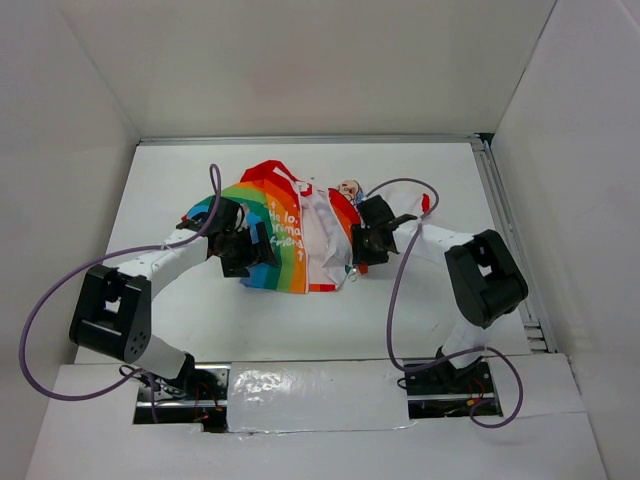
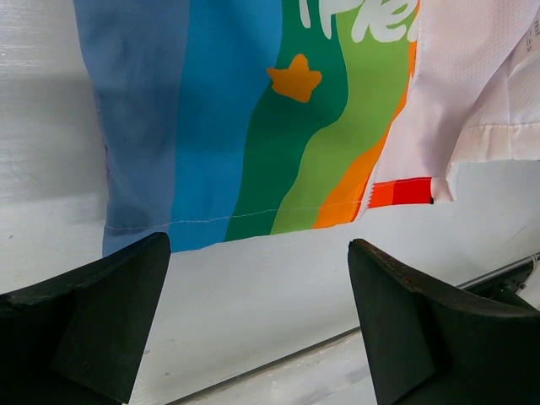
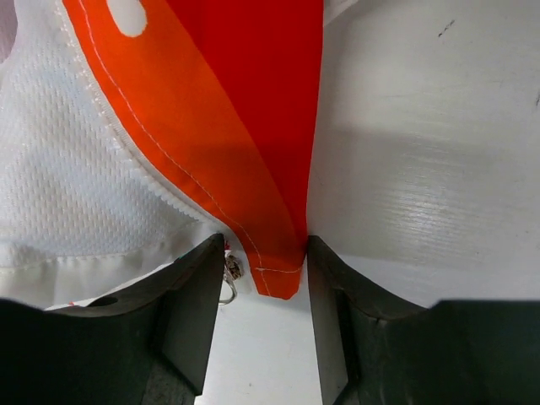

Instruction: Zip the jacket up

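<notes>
Lining up both bottom ends comes first. The jacket lies unzipped in the middle of the table, and the left claw hovers wide open over its rainbow hem. (tom)

The right claw straddles the orange corner by the zipper pull. Clamped? Not yet. It'd want a firm grip before pulling. (jo)

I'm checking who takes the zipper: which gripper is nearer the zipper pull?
Right. The zipper pull lies right beside the right gripper, at the orange bottom corner of the jacket. The left gripper sits open on the far side, short of the rainbow hem.
</notes>
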You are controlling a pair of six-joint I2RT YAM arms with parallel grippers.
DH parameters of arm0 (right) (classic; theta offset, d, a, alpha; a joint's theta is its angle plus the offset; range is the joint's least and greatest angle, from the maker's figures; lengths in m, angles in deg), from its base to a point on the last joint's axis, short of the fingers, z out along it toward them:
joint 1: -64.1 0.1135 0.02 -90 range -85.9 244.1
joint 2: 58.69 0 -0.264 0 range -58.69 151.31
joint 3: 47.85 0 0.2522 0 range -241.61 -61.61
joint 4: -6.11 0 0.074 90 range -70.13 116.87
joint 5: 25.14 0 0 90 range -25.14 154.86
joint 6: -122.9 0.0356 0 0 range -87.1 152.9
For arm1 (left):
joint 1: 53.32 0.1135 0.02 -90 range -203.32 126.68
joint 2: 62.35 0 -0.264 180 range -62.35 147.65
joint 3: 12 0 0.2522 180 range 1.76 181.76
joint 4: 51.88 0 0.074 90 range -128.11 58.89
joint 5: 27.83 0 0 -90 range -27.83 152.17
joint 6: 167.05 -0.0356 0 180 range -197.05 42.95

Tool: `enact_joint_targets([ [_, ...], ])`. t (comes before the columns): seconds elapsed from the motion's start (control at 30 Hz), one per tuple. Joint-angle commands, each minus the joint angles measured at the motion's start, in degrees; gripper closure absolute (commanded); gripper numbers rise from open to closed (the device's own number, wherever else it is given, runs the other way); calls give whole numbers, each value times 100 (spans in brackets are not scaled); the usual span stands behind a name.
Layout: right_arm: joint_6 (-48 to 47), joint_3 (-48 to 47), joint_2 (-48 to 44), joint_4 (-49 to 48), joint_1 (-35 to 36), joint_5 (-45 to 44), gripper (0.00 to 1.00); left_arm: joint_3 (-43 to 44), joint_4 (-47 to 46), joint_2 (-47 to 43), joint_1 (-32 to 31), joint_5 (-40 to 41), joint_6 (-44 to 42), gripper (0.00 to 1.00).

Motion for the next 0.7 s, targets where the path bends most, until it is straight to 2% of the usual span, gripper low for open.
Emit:
enact_joint_targets([
  [0.0,204,-79,237,131,156,-388,50,44,-18,-77,-34,50,87,1],
  [0.07,256,-97,272,183,209,-466,53,44,8,-103,-25,94,105,1],
  [0.17,353,-80,299,262,297,-590,65,35,43,-129,-25,164,113,1],
  [0.27,441,69,203,175,349,-607,67,27,34,-182,-25,103,113,1],
  [0.37,450,219,1,26,350,-502,74,35,34,-217,-25,68,113,1],
  [0.43,415,290,-244,-62,350,-388,81,53,61,-270,-43,68,122,1],
  [0.47,415,359,-342,-97,350,-344,94,53,95,-296,-51,68,122,1],
  [0.5,389,395,-438,-133,358,-283,100,53,113,-357,-78,68,122,1],
  [0.67,230,483,-1238,-300,350,183,100,255,403,-446,-543,243,245,1],
])
